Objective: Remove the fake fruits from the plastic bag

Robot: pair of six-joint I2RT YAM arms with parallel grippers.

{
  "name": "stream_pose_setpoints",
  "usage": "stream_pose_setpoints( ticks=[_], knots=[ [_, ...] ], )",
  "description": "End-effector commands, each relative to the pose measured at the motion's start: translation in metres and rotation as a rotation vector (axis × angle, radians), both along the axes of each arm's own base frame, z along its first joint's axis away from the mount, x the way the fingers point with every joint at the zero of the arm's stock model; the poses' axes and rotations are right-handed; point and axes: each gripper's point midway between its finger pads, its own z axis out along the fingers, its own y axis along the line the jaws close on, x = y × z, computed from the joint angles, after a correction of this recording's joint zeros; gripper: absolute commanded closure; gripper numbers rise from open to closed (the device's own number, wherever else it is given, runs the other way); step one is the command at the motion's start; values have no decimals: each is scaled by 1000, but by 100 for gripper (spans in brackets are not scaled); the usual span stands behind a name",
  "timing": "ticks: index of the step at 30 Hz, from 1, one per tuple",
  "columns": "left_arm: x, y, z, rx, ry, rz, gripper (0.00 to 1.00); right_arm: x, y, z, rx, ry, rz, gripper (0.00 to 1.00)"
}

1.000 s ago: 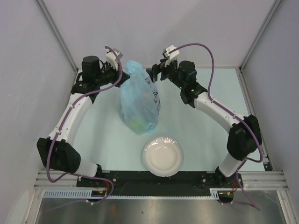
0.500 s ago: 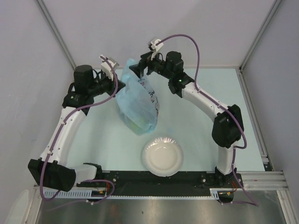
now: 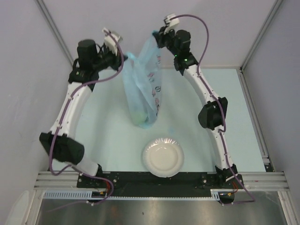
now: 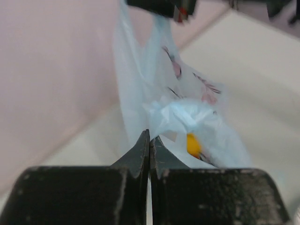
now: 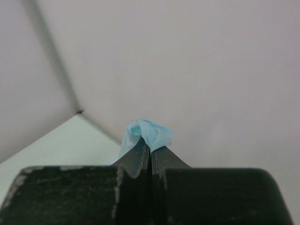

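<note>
The thin, crinkly light-blue plastic bag with a pink-and-dark print hangs in the upper middle of the top view, stretched between both arms; the left gripper, fingers pressed together, nips its edge at upper left; the right gripper pinches a blue fold at top centre; a small yellow plastic fruit and greenish fruits show through the bag's lower end; the white round plate sits lower centre, apart from the bag

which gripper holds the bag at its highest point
The right gripper: the plastic bag hangs from it, while the left gripper pinches lower down its side.
</note>
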Motion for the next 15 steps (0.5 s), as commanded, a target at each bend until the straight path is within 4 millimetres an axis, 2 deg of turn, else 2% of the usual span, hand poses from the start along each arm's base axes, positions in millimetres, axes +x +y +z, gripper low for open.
stream_pose_setpoints(
  ticks=[1,2,3,5,6,7,8,9,10,11,12,13,14,15],
  knots=[
    [47,-13,152,-92,-361,-5,100,22,-112,127,132,-300,-283,100],
    [71,-22,140,-92,-328,-17,100,29,-116,113,98,-281,-303,100],
    [60,-22,189,-111,-446,-24,100,10,-133,145,108,-331,-323,100],
    [53,-35,207,-106,-525,-66,100,1,-149,150,103,-348,-349,100],
    [49,-39,209,-75,-559,-85,100,4,-152,120,74,-289,-355,100],
    [38,-49,209,-63,-569,-135,100,-21,-169,147,87,-324,-369,100],
    [27,-52,206,-45,-552,-160,100,-33,-176,149,85,-324,-377,100],
    [24,-57,188,-13,-519,-197,100,-30,-180,102,43,-238,-386,100],
    [13,-67,173,5,-483,-259,100,-61,-192,126,72,-261,-395,100],
    [-7,-66,165,44,-468,-292,100,-70,-193,108,51,-222,-389,100],
    [-7,-71,119,75,-359,-322,100,-74,-192,51,-13,-107,-376,100],
    [-18,-78,97,93,-315,-355,100,-104,-195,56,-8,-101,-366,100],
    [-31,-78,80,123,-298,-388,100,-115,-195,35,-28,-44,-360,100],
    [-52,-77,35,150,-199,-417,100,-128,-194,4,-70,54,-347,100]
  ],
)
